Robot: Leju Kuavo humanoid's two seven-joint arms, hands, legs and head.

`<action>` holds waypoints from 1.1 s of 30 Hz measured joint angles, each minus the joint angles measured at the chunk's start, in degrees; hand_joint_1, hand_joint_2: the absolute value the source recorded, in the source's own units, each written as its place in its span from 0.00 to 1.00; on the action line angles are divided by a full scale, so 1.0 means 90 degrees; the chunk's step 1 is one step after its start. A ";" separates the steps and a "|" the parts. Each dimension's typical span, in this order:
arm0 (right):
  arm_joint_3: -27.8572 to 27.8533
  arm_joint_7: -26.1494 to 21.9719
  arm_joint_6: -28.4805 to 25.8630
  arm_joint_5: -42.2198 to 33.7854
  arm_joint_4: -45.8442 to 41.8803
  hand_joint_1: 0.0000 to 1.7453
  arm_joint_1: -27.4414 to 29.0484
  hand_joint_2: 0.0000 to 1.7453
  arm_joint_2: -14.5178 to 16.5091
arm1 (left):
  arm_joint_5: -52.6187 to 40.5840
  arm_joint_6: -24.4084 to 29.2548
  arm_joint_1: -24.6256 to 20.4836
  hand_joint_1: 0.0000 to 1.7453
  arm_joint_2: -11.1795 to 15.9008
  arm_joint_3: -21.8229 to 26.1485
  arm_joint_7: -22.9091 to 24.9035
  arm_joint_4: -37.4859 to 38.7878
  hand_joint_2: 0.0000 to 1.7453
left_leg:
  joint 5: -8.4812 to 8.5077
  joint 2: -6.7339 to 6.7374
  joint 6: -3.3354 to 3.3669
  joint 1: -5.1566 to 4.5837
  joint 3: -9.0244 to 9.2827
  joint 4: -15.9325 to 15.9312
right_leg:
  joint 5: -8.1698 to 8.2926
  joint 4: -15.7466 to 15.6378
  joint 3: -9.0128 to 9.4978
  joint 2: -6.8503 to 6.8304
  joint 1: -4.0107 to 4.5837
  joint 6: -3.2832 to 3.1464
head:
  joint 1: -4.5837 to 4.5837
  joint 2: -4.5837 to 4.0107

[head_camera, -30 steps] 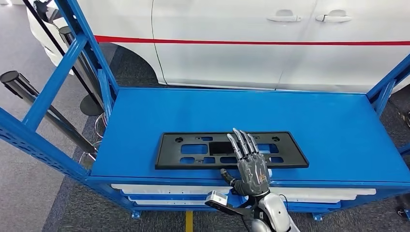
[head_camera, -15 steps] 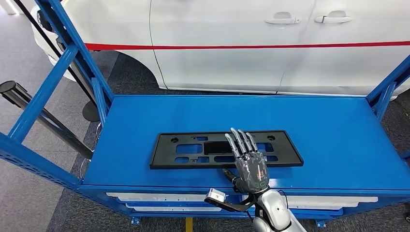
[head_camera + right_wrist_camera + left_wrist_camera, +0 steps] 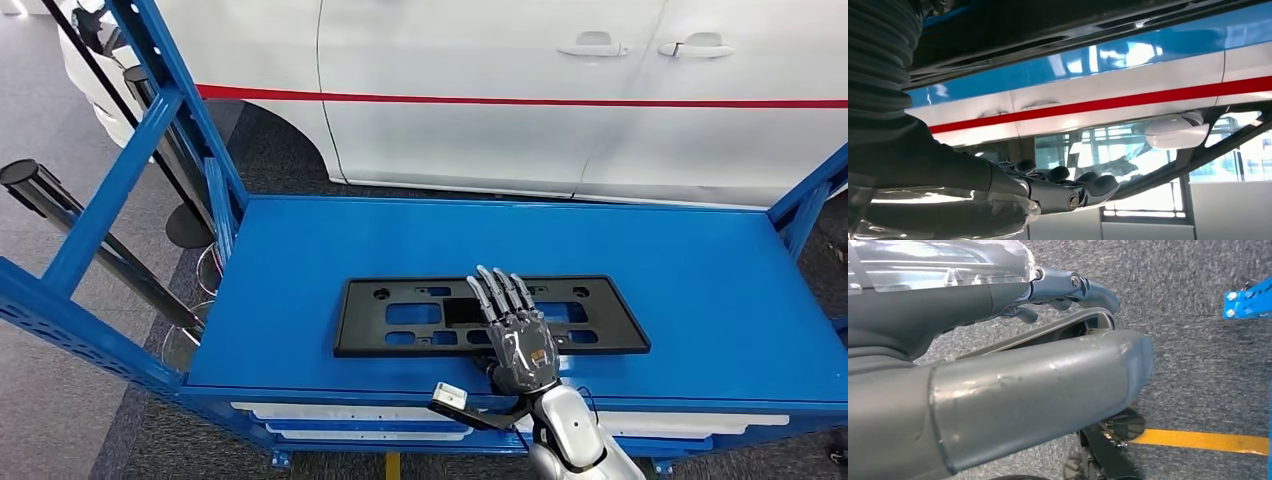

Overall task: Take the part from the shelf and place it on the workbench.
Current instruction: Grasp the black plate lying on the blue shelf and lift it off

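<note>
The part is a flat black plastic frame (image 3: 357, 320) with several cut-outs, lying on the blue shelf (image 3: 680, 270) near its front edge. My right hand (image 3: 515, 325) reaches over that front edge, palm down, with its fingers (image 3: 497, 292) stretched straight across the middle of the frame. Its thumb is hidden at the frame's near edge. In the right wrist view the hand (image 3: 1058, 192) is held flat, with a gap between it and the black frame (image 3: 1023, 25). My left hand (image 3: 1023, 390) hangs over the floor, fingers straight, holding nothing.
A white car with a red stripe (image 3: 500, 80) stands just behind the shelf. Blue uprights (image 3: 130, 150) and black poles (image 3: 90, 235) rise at the left, and another blue post (image 3: 810, 190) at the right. White panels (image 3: 350, 412) lie on the lower level. A yellow line (image 3: 1208, 441) crosses the floor.
The camera has shifted slightly. My right hand has slid a little further over the frame, and its thumb, earlier seen at the shelf's front edge, is now hidden.
</note>
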 joint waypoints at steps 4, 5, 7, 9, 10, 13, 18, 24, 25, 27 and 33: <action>-0.0001 0.0016 0.0007 0.0018 0.0123 0.00 -0.0034 1.00 -0.0029 | -0.0033 -0.0029 0.0000 0.00 -0.0010 -0.0007 0.0036 -0.0033 0.00 | -0.0025 -0.0012 0.0022 -0.0017 0.0025 0.0011 | -0.0033 0.0688 -0.0411 -0.0001 0.0001 0.0004 | 0.0001 0.0001; -0.0002 0.0016 0.0007 0.0020 0.0145 0.00 -0.0045 1.00 -0.0034 | -0.0035 -0.0032 0.0002 0.00 -0.0015 -0.0008 0.0041 -0.0039 0.00 | -0.0038 -0.0017 0.0013 -0.0018 0.0046 0.0015 | 0.0224 0.0301 -0.0244 -0.0001 0.0002 -0.0018 | 0.0001 0.0001; -0.0006 0.0017 0.0005 0.0027 0.0181 0.00 -0.0087 1.00 -0.0050 | -0.0040 -0.0034 0.0001 0.00 -0.0032 -0.0010 0.0045 -0.0048 0.00 | -0.0073 -0.0023 -0.0024 -0.0034 0.0072 0.0029 | 0.0589 -0.0537 0.0133 0.0000 0.0025 -0.0079 | 0.0001 0.0000; -0.0007 0.0031 0.0008 0.0042 0.0215 0.00 -0.0129 1.00 -0.0060 | -0.0060 -0.0039 -0.0005 0.00 -0.0047 -0.0013 0.0052 -0.0055 0.00 | -0.0089 -0.0024 -0.0080 -0.0052 0.0071 0.0030 | 0.0656 -0.0886 0.0276 0.0004 0.0062 -0.0127 | -0.0001 0.0000; -0.0007 0.0053 0.0013 0.0058 0.0235 0.00 -0.0148 1.00 -0.0060 | -0.0073 -0.0044 -0.0008 0.00 -0.0049 -0.0018 0.0058 -0.0057 0.00 | -0.0089 -0.0024 -0.0113 -0.0056 0.0072 0.0022 | 0.0658 -0.0908 0.0274 0.0007 0.0075 -0.0146 | -0.0001 0.0000; -0.0010 0.0165 0.0068 0.0123 0.0353 0.00 -0.0276 1.00 -0.0063 | -0.0127 -0.0055 -0.0009 0.00 -0.0050 -0.0048 0.0077 -0.0069 0.00 | -0.0233 -0.0017 -0.0214 -0.0045 0.0012 0.0185 | 0.0697 -0.0980 0.0316 0.0007 0.0027 -0.0251 | -0.0002 0.0001; -0.0044 0.0330 0.0158 0.0228 0.0744 0.11 -0.0596 1.00 -0.0067 | -0.0225 -0.0068 -0.0016 0.00 -0.0050 -0.0135 0.0129 -0.0088 0.00 | -0.0869 -0.0011 -0.0298 -0.0020 -0.0761 0.1760 | 0.0696 -0.0992 0.0331 -0.0012 0.0025 -0.0333 | -0.0003 0.0001; -0.0149 0.0426 0.0309 0.0175 0.1131 0.98 -0.0845 1.00 -0.0073 | -0.0281 -0.0078 -0.0040 0.00 -0.0047 -0.0186 0.0188 -0.0109 0.00 | -0.0051 -0.0012 -0.0189 -0.0055 -0.0008 0.0083 | 0.0638 -0.0917 0.0339 0.0000 0.0056 -0.0223 | -0.0002 0.0001; -0.0166 0.0436 0.0338 0.0143 0.1175 0.99 -0.0861 1.00 -0.0075 | -0.0285 -0.0080 -0.0043 0.00 -0.0047 -0.0196 0.0197 -0.0110 0.00 | -0.0055 -0.0015 -0.0165 -0.0071 0.0000 0.0067 | 0.0645 -0.0923 0.0334 0.0001 0.0064 -0.0190 | -0.0002 0.0000; -0.0191 0.0442 0.0390 0.0082 0.1242 0.98 -0.0878 1.00 -0.0080 | -0.0293 -0.0087 -0.0037 0.00 -0.0049 -0.0214 0.0211 -0.0110 0.00 | -0.0015 -0.0012 -0.0088 -0.0054 0.0006 0.0020 | 0.0634 -0.0920 0.0331 0.0006 0.0056 -0.0121 | -0.0001 0.0000; -0.0242 0.0368 0.0461 -0.0057 0.1367 0.97 -0.0873 1.00 -0.0122 | -0.0306 -0.0128 -0.0035 0.00 -0.0029 -0.0277 0.0228 -0.0112 0.00 | 0.0035 0.0004 0.0042 -0.0031 0.0019 -0.0054 | -0.0181 0.0789 -0.0483 0.0005 0.0006 0.0004 | 0.0000 0.0000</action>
